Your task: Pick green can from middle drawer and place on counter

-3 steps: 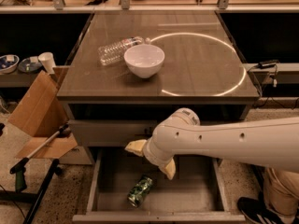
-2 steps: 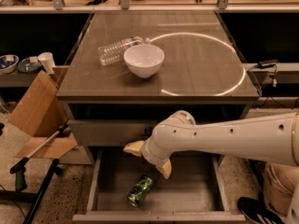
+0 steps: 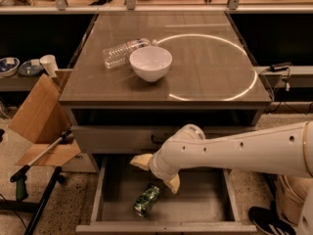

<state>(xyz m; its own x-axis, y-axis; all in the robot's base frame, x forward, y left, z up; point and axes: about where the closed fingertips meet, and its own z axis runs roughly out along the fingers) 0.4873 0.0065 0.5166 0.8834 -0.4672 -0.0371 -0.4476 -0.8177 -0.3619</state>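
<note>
The green can lies on its side on the floor of the open middle drawer, left of centre near the front. My gripper hangs inside the drawer just above and slightly behind the can, not touching it. Its two yellowish fingertips are spread apart and hold nothing. My white arm reaches in from the right across the drawer. The counter is above, glossy brown-grey with a bright ring reflection.
A white bowl and a clear plastic bottle lying on its side sit on the counter's left half. A closed drawer front is above the open drawer. A cardboard box and a grabber tool stand at the left.
My gripper has moved slightly down and to the left, closer to the can. The can has not moved.
</note>
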